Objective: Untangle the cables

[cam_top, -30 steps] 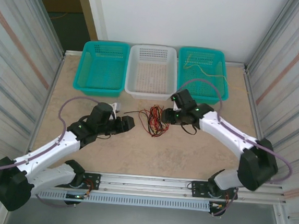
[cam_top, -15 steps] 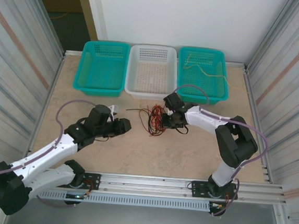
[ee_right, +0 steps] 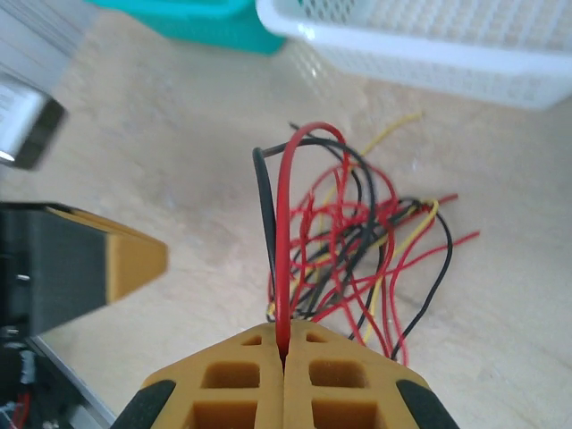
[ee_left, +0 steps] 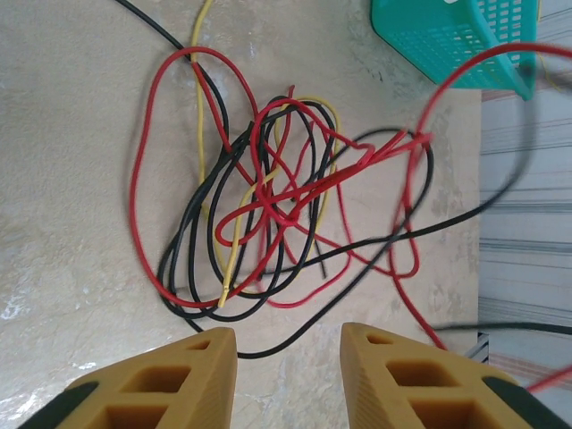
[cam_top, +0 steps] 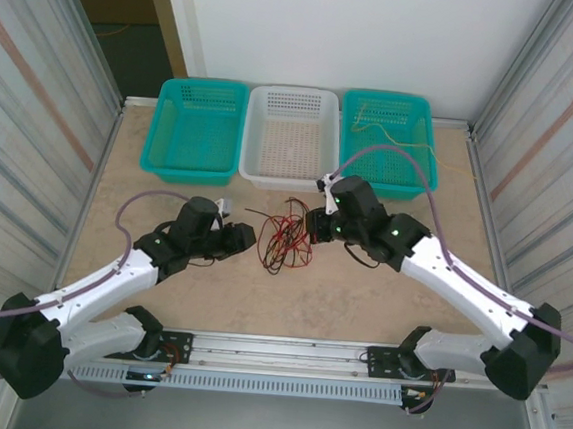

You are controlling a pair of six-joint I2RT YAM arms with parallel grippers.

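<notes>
Although one yellow strand (cam_top: 389, 136) already lies in the teal basket (cam_top: 344, 139) at one o'clock on the surface (cam_top: 308, 307), the cables (cam_top: 284, 239) at its centre are mostly one knot of red, black and yellow loops, so the untangling looks barely begun. At three o'clock of the heap the right gripper (ee_right: 284, 338) is closed tight on a red strand (ee_right: 284, 223) lifted from it. At nine o'clock the left gripper (ee_left: 288, 332) hovers partly open, holding nothing.
</notes>
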